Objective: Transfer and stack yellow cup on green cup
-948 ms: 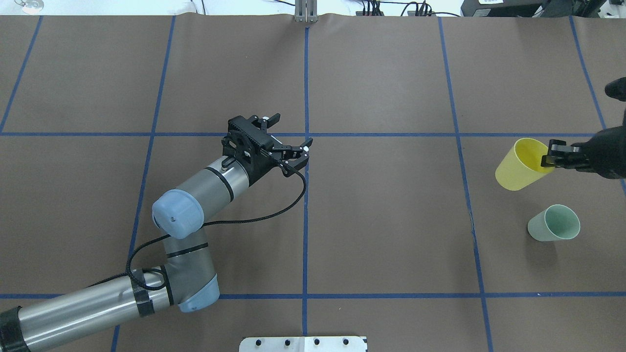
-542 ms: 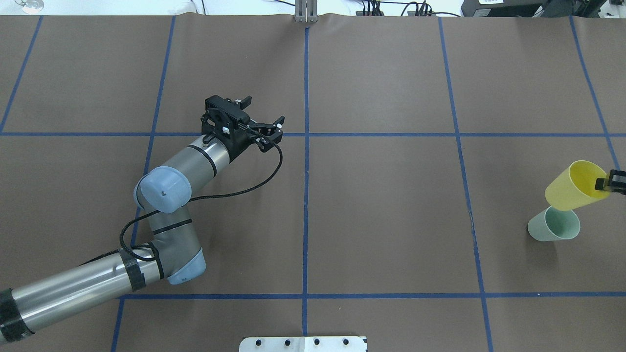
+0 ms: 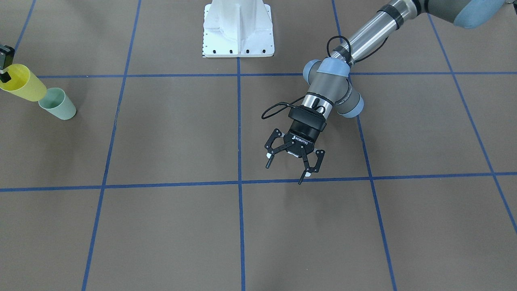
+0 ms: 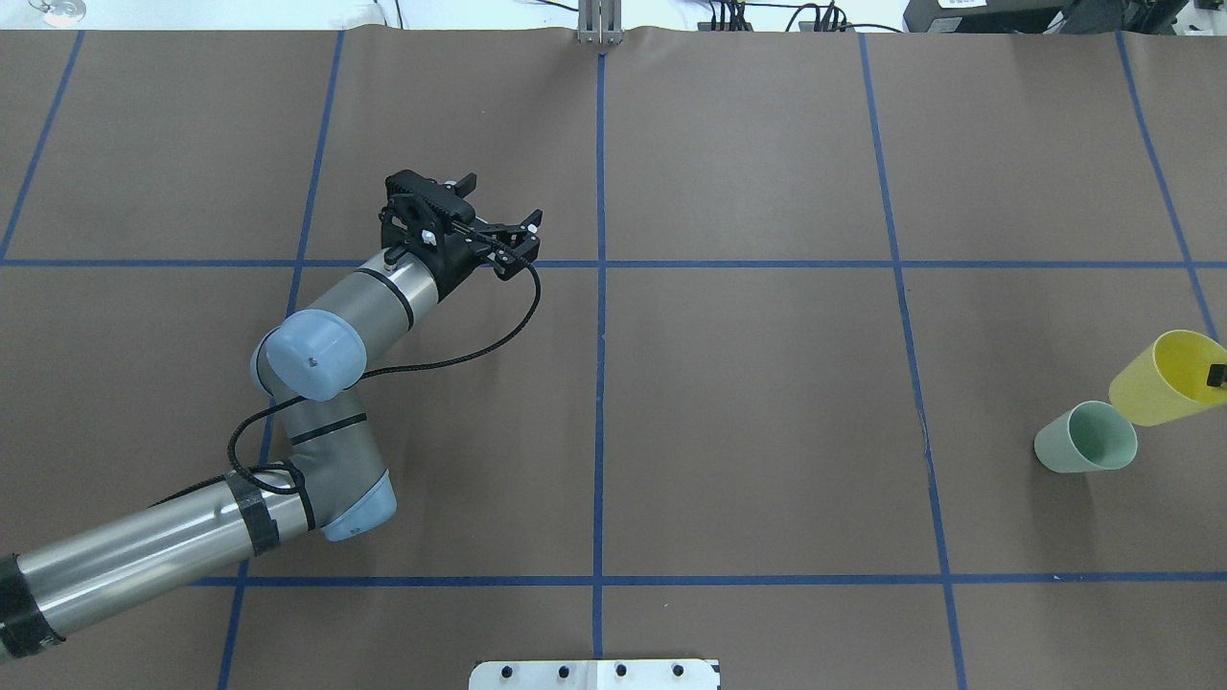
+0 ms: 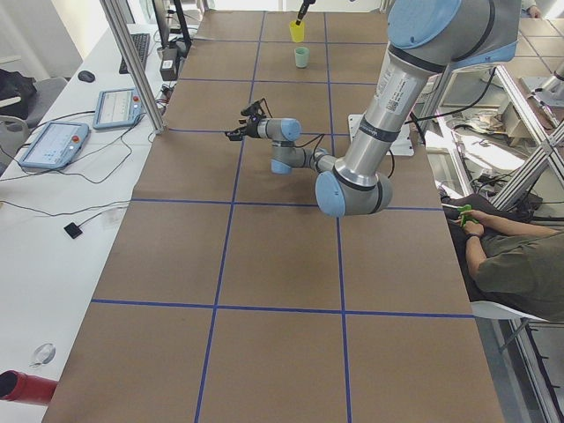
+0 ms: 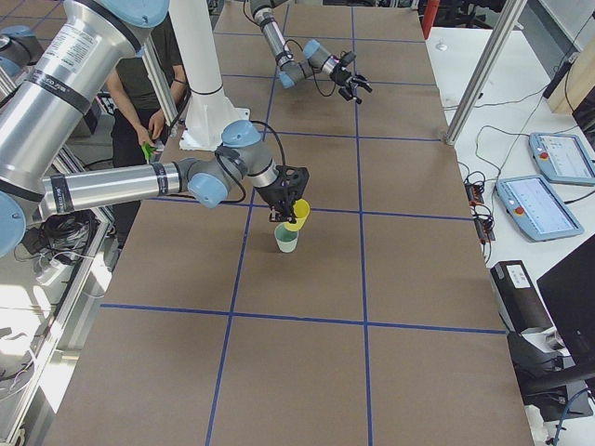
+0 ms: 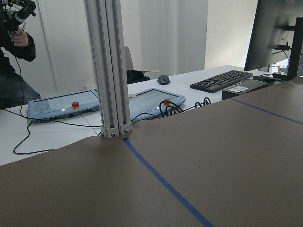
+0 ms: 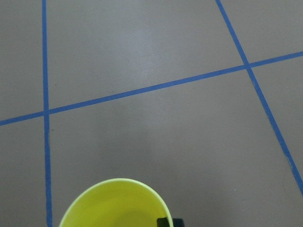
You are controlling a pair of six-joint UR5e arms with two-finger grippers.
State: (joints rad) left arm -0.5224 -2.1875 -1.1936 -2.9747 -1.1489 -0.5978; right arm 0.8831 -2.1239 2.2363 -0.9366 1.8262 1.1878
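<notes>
- Right tool [image 4: 1215,376] pinches the rim of the yellow cup [image 4: 1155,383]. One dark finger shows inside the mouth, and the rest of the tool runs off the right edge of the overhead view.
- In the right wrist view only the cup's bright rim and that fingertip at its lower edge can be seen.
- The yellow cup is held clear of the bench [image 4: 767,431] at the far right. It is tilted, with its mouth up and to the right and its base down and to the left.
- The green cup [image 4: 1083,438] stands upright on the bench with its open mouth up and nothing inside it.
- The yellow cup's base sits just beside the green cup's rim, on its right and far side. Whether the two touch cannot be told. The yellow cup is not yet inside the green one.
- The left tool [image 3: 287,167] has its fingers spread wide and holds nothing.
- It hovers low over the bench, left of the centre line and above a blue tape line [image 4: 599,383]. It is well apart from both cups.
- A black cable [image 4: 479,350] loops from the left wrist back to the forearm.
- Brown paper covers the bench, and blue tape divides it into large squares.
</notes>
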